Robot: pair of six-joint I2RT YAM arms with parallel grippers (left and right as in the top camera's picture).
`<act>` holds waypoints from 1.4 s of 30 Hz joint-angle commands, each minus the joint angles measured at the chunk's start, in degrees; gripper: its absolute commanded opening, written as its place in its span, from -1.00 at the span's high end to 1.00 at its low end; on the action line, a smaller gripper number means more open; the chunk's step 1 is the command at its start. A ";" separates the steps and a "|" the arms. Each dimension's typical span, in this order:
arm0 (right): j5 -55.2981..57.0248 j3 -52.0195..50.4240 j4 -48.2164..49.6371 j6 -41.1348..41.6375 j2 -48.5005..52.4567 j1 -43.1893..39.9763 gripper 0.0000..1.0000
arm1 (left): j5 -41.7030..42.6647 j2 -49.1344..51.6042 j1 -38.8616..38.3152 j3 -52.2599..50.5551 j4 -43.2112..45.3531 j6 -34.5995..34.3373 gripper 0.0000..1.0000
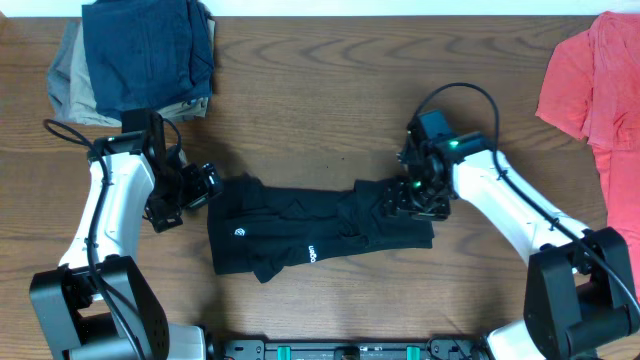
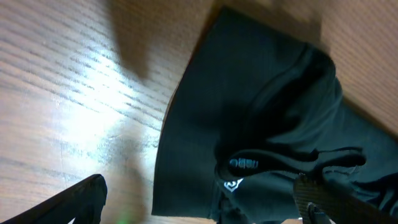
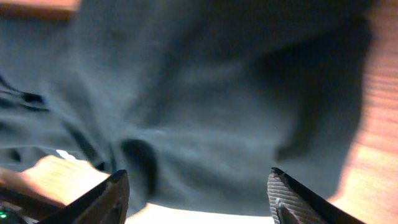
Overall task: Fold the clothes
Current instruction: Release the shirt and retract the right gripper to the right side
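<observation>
folded pile (image 1: 140, 60): navy on khaki clothes, at the far left corner of the table (image 1: 320, 90).
left gripper (image 1: 203, 184): fingers wide apart, holding nothing, just beside the left edge of the black shirt (image 1: 300, 232).
black shirt: bunched in a long strip, mid-table, between both grippers.
right gripper (image 1: 408, 198): fingers wide apart, over the shirt's right end.
red shirt (image 1: 590, 80): far right, well apart.

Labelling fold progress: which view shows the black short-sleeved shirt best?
Overhead: the whole black thin-fabric shirt is in frame, crumpled. Left wrist shows only one end of it, with a small white logo mark; right wrist shows only blurred close-up fabric.
</observation>
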 commanded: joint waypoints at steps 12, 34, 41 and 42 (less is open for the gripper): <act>-1.84 -2.58 5.60 0.72 0.24 7.72 0.42 | 0.52 -0.46 0.09 -0.22 0.35 0.07 -0.93; 0.74 8.55 -1.86 1.70 1.57 16.50 -0.50 | 0.52 -0.46 0.09 -0.22 0.35 0.09 -0.93; 15.78 17.05 -15.61 0.83 1.57 9.70 -0.98 | 0.55 -0.46 1.09 -0.22 0.59 2.03 -0.96; 19.50 17.53 -17.25 0.85 1.57 7.96 -0.98 | 0.55 -0.46 1.86 -0.22 0.61 2.03 -0.95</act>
